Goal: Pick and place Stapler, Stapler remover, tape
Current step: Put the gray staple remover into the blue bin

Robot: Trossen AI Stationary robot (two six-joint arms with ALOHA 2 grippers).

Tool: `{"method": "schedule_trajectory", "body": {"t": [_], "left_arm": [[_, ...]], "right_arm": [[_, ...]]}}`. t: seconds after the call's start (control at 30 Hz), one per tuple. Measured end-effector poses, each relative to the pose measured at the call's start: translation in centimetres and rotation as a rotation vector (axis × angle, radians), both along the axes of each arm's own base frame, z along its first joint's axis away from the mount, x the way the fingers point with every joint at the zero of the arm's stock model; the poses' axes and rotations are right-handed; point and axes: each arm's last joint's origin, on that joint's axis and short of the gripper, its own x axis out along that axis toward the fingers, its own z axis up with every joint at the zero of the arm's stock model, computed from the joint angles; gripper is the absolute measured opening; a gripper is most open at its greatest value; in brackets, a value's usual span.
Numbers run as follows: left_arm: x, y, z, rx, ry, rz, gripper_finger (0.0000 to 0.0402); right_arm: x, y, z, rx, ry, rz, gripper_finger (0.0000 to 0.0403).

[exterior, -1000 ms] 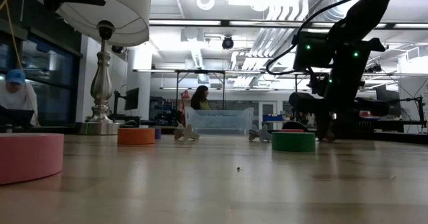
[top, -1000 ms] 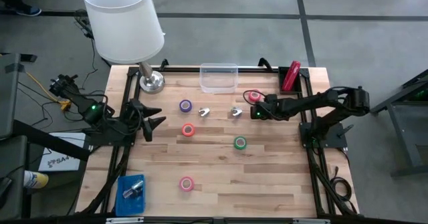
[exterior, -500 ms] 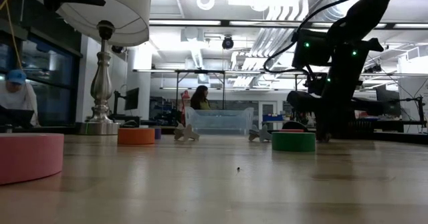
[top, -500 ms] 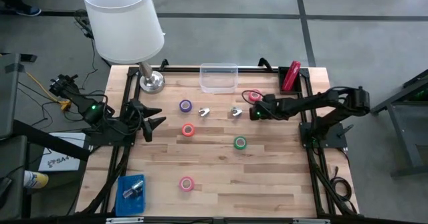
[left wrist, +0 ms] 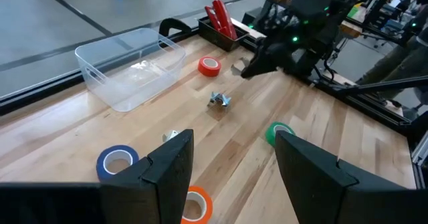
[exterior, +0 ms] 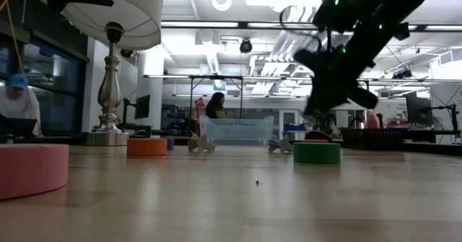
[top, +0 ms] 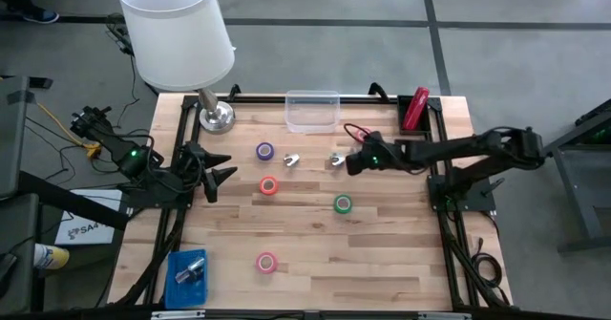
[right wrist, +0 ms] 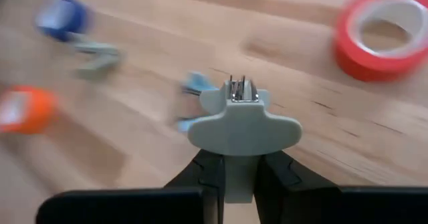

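My right gripper hangs above the table's middle, next to one silvery staple remover, and is shut on another grey staple remover. A third remover lies farther left. The red stapler stands in a dark holder at the far right corner. Tape rolls lie flat on the wood: red, purple, orange-red, green and pink. My left gripper waits open at the left edge. My right gripper pinches the grey staple remover by its wide plastic body between the two fingers. Its metal claws point away from the wrist. The fingers come slanting down from the table's right. The remover is lifted clear of the table.
A clear plastic tub sits at the far edge, between the lamp base and the stapler. The white lampshade overhangs the far left corner. A blue item lies at the near left corner. Bare wood shows along the near right.
My right gripper has risen from the table beside the red tape roll and moved toward the table's left, as the arm stretched out and tipped to a slant. It has closed, and the staple remover in it now hangs clear of the wood.
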Motion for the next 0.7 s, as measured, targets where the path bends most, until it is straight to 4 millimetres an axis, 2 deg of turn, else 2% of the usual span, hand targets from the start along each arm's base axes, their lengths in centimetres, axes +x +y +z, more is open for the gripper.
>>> {"method": "schedule_trajectory", "body": {"t": [0.4, 0.53, 0.7], "left_arm": [[1.5, -1.0, 0.7, 0.026, -0.054, -0.029, 0.0206], [2.4, -1.7, 0.9, 0.056, -0.071, -0.044, 0.0206], [3.7, -2.6, 1.4, 0.076, -0.125, -0.063, 0.0206]], "right_arm": [[2.6, 4.0, 6.5, -0.312, -0.557, 0.263, 0.0036], [2.7, 5.5, 7.8, -0.402, -0.665, 0.306, 0.0036], [2.7, 6.8, 8.6, -0.433, -0.733, 0.336, 0.0036]]}}
